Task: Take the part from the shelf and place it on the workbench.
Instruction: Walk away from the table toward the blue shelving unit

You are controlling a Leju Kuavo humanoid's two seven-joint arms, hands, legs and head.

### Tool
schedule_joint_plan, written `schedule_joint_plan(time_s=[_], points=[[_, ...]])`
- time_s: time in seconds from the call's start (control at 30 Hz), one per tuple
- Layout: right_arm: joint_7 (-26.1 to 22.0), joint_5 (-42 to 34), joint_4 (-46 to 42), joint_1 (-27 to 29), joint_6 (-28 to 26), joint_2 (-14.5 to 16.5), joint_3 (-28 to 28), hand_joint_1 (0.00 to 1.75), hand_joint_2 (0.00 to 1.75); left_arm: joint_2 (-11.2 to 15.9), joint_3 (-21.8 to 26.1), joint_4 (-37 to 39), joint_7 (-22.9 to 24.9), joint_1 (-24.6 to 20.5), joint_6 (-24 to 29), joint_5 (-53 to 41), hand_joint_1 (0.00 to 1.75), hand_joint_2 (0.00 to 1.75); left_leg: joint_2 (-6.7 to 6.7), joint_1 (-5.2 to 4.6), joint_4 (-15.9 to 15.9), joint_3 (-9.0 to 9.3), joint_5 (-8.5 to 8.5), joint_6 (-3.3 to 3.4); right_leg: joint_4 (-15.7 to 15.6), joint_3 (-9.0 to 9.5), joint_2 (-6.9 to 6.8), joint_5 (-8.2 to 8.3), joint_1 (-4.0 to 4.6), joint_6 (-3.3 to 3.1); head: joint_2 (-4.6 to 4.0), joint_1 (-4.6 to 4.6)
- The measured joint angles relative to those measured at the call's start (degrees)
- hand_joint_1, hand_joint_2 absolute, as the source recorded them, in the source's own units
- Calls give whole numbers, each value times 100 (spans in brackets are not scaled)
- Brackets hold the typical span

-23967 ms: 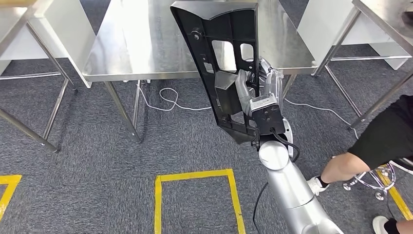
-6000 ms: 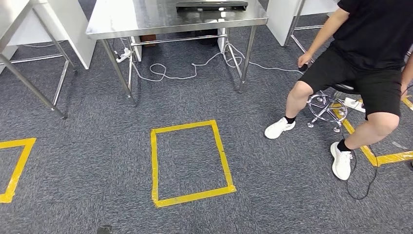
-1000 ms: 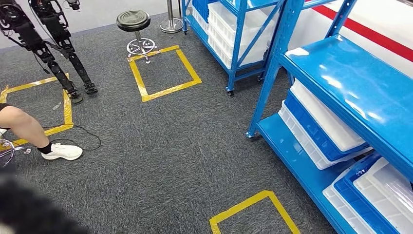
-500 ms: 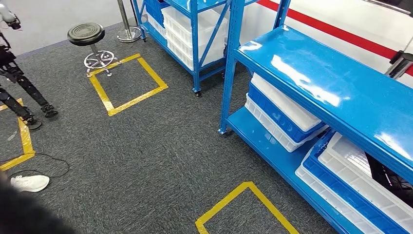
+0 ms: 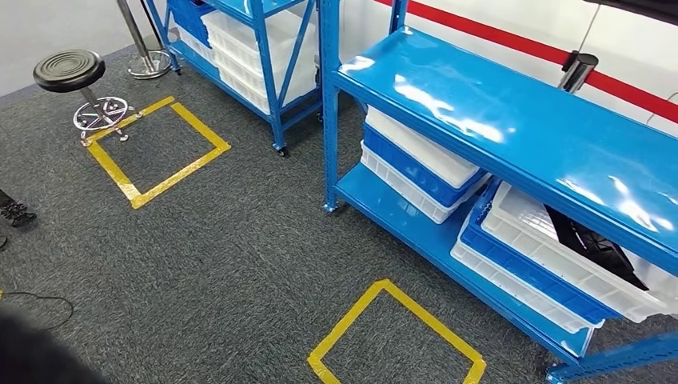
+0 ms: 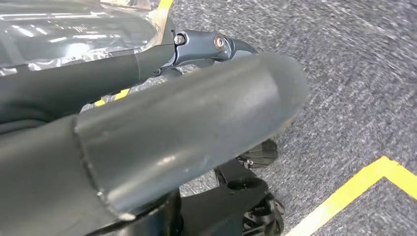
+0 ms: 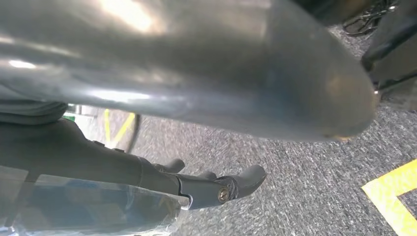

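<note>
the black part (image 5: 596, 244) lies in a white bin (image 5: 528, 240) on the lower level of the blue shelf (image 5: 512, 132), half hidden under the upper deck. judging by this, the step is the approach: best to stand square on the yellow floor square (image 5: 396, 336), then reach low under the deck. the wrist views add the hanging left hand (image 6: 147, 147) and right hand (image 7: 196, 73), each empty with fingers loosely apart over grey carpet (image 5: 200, 240).
</note>
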Motion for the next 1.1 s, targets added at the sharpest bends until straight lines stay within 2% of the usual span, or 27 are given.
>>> schedule_joint_plan(time_s=[0.03, 0.1, 0.13, 0.17, 0.2, 0.27, 0.3, 0.33, 0.37, 0.4, 0.47, 0.53, 0.6, 0.63, 0.67, 0.73, 0.77, 0.8, 0.83, 0.87, 0.9, 0.93, 0.97, 1.0, 1.03, 1.07, 1.1], points=[[0, 1, 0, -10, -6, 9, 0, 0, 0, 1, 0, -1, -1, -4, 3, 0, 0, 0, 59, -14, 0, 31, -24, -41, -102, 48, -60, 34, 22, -54, 0, -4], [0, 3, 1, -14, -20, 17, 0, 0, 0, -2, -1, -2, 0, -22, 9, 1, 0, 0, 183, -9, -11, 96, -59, -118, -103, 46, 54, 64, 36, -165, 0, -15], [0, 5, 1, -9, -28, 24, 0, 0, 0, -3, -2, -3, 1, -36, 12, 1, 0, 0, 162, 9, 17, 111, -95, -154, -118, 64, 124, 81, 7, -211, 0, -21], [1, 8, 1, -8, -36, 26, 0, 0, 0, -4, -2, -3, 2, -47, 15, 1, 0, 0, 53, 33, 119, 85, -184, -186, -133, 80, 190, 107, -29, -265, 0, -29], [2, 10, 1, -9, -41, 31, 0, 0, 0, -3, -2, -3, 4, -51, 19, 1, 0, 0, -120, 53, 355, -10, -352, -215, -147, 91, 260, 133, -66, -316, 0, -37], [4, 12, 1, -12, -46, 40, 0, 0, 0, -2, -2, -2, 13, -36, 24, 1, 0, 0, -468, 77, 1099, -345, -780, -252, -146, 66, 399, 158, -67, -384, 0, -53], [4, 14, 1, -7, -46, 46, 0, 0, 0, -1, -1, -1, 17, -21, 24, 1, 0, 0, -538, 78, 1447, -515, -923, -266, -144, 54, 483, 162, -55, -395, 0, -55], [4, 16, 1, 0, -46, 51, 0, 0, 0, -1, -1, -1, 22, -7, 24, 2, 0, 0, -562, 80, 1622, -611, -942, -275, -141, 51, 567, 165, -48, -399, 0, -55], [4, 19, 2, 8, -46, 56, 0, 0, 0, -1, -1, 0, 24, 3, 25, 2, 0, 0, -572, 85, 1584, -608, -835, -279, -137, 55, 654, 168, -45, -401, 0, -56], [4, 22, 2, 14, -46, 58, 0, 0, 0, 0, -1, 0, 25, 7, 25, 2, 0, 0, -588, 95, 1339, -509, -634, -277, -131, 64, 740, 168, -45, -399, 0, -56], [-3, 27, 2, 12, -46, 62, 0, 0, 0, 3, -1, 0, 25, 10, 31, 2, 0, 0, -782, 126, 564, -178, -208, -261, -107, 67, 896, 164, -28, -378, 0, -62], [-24, 30, 1, 2, -46, 66, -1, 0, 0, 8, -1, 0, 26, 6, 41, 2, 0, 0, -951, 127, 117, 1, -57, -227, -91, 28, 1017, 171, -7, -310, 0, -73], [-50, 33, 2, 17, -46, 64, -2, 0, 0, 7, -5, -1, 29, -3, 52, 2, 0, 0, -891, 91, 59, 19, -58, -155, -112, -37, 1117, 195, -12, -208, 0, -78], [-59, 35, 2, 31, -46, 62, -4, 0, 0, 3, -11, -2, 30, -10, 60, 1, 0, 0, -830, 83, 26, 30, -31, -99, -94, -64, 1085, 194, -17, -172, 0, -80], [-64, 36, 3, 36, -46, 60, -6, 0, 0, -1, -18, -2, 31, -13, 66, 1, 0, 0, -767, 83, -13, 42, -1, -39, -14, -115, 975, 150, -15, -160, 0, -78], [-70, 37, 3, 27, -46, 59, -12, 0, 0, -5, -28, -2, 32, -12, 77, 0, 0, 0, -620, 88, -71, 51, 46, 41, 470, -351, 661, -103, -13, -201, 0, -73], [-73, 37, 3, 20, -46, 60, -17, 0, 0, -5, -30, -2, 32, -5, 80, 0, 0, 0, -541, 82, -76, 43, 48, 57, 837, -543, 560, -279, -19, -224, 0, -70], [-77, 38, 3, 18, -46, 61, -22, 0, 0, -5, -31, -2, 33, 2, 83, 0, 0, 0, -455, 76, -75, 33, 47, 60, 1204, -726, 525, -426, -32, -224, 0, -71], [-81, 39, 3, 20, -46, 60, -26, 0, 0, -5, -32, -2, 33, 7, 86, 0, 0, 0, -371, 72, -74, 25, 45, 59, 1453, -841, 511, -507, -45, -199, 0, -72], [-85, 40, 4, 25, -46, 57, -30, 0, 0, -7, -33, -2, 34, 9, 89, 0, 0, 0, -292, 72, -73, 20, 42, 55, 1500, -849, 497, -501, -60, -149, 0, -72], [-89, 43, 4, 33, -46, 51, -32, 0, 0, -9, -34, -2, 34, 10, 90, 0, 0, 0, -221, 76, -71, 23, 37, 44, 1317, -732, 465, -414, -76, -85, 0, -72], [-93, 45, 4, 39, -46, 43, -33, 0, 0, -13, -36, -2, 34, 10, 92, 0, 0, 0, -156, 84, -69, 34, 28, 25, 926, -501, 392, -271, -91, -21, 0, -71], [-97, 47, 4, 39, -46, 39, -34, 0, 0, -15, -37, -2, 34, 9, 94, 0, 0, 0, -97, 78, -63, 56, 15, -5, 499, -262, 246, -129, -99, 15, 0, -69], [-103, 49, 3, 34, -45, 43, -35, 0, 0, -16, -37, -3, 33, 9, 98, 0, 0, 0, -40, 66, -56, 82, -8, -46, 154, -71, 99, -17, -88, 23, 0, -66], [-108, 51, 3, 26, -44, 49, -35, 0, 0, -17, -38, -4, 31, 6, 102, 0, 0, 0, 13, 47, -53, 112, -31, -90, -53, 39, 4, 48, -74, -5, 0, -71], [-112, 52, 3, 19, -43, 56, -35, 0, 0, -16, -39, -5, 28, 2, 106, 0, 0, 0, 64, 29, -53, 145, -57, -131, -109, 58, -36, 66, -55, -52, 0, -82], [-116, 52, 4, 17, -42, 61, -36, 0, 0, -17, -40, -6, 26, -6, 109, 0, 0, 0, 118, 29, -60, 174, -79, -165, -108, 52, 17, 71, -40, -93, 0, -94]])
